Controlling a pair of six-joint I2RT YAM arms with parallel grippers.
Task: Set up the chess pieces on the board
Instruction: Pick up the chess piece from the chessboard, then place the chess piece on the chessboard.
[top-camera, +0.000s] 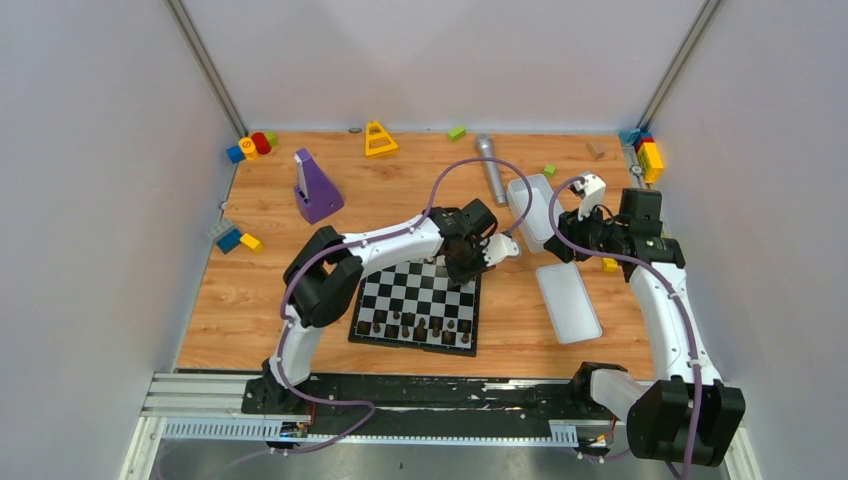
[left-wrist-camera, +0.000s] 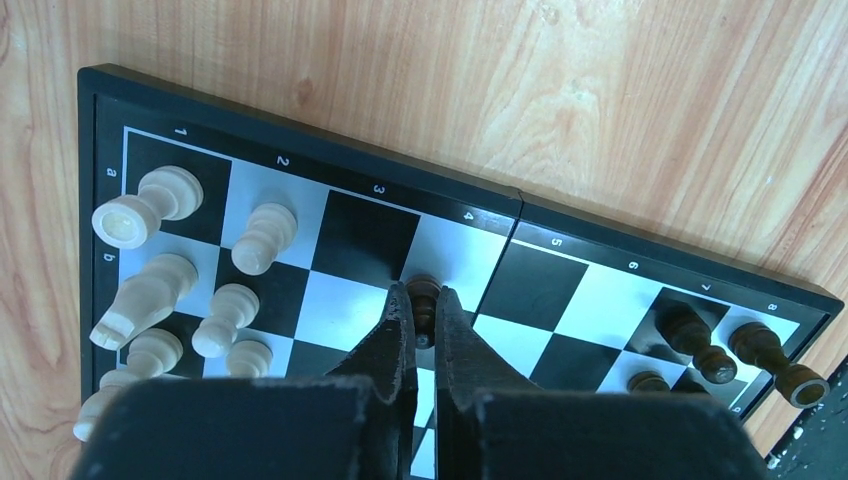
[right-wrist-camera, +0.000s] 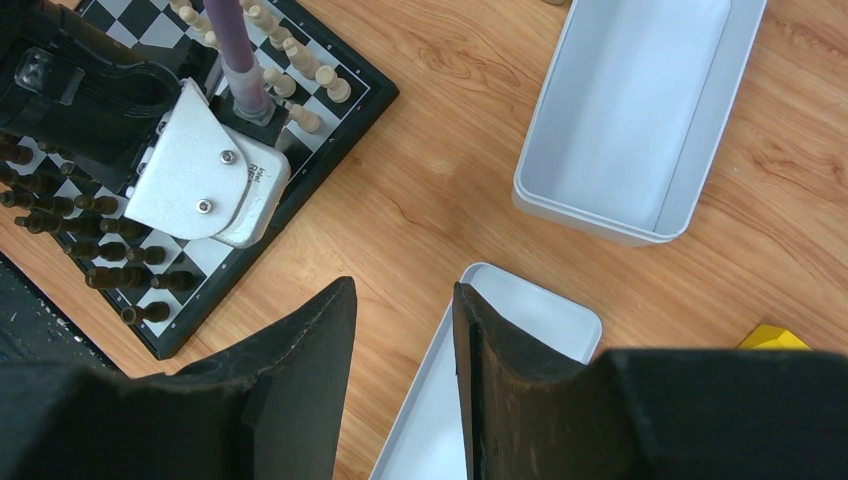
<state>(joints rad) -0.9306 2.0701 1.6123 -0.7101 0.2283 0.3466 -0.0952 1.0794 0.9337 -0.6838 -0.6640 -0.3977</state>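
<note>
Two white trays sit right of the board (top-camera: 400, 290): deep tray (right-wrist-camera: 640, 110) and shallow tray (right-wrist-camera: 530, 320), both showing only bare white inside. The left gripper (left-wrist-camera: 421, 305) is pinched tight on a dark pawn (left-wrist-camera: 424, 290) mid-board by the 4 mark; can't tell if its base touches. The cream pieces (left-wrist-camera: 160, 260) are bunched at the 1–2 end, the dark pieces (left-wrist-camera: 720, 345) at the 7–8 end. The right gripper (right-wrist-camera: 403, 290) has its fingers apart with nothing between, over the shallow tray's rim. The left arm's wrist overhangs the board. A purple block (top-camera: 316, 190), yellow wedge (top-camera: 379, 140) and grey cylinder (top-camera: 490, 168) lie further back on the table (top-camera: 270, 300).
</note>
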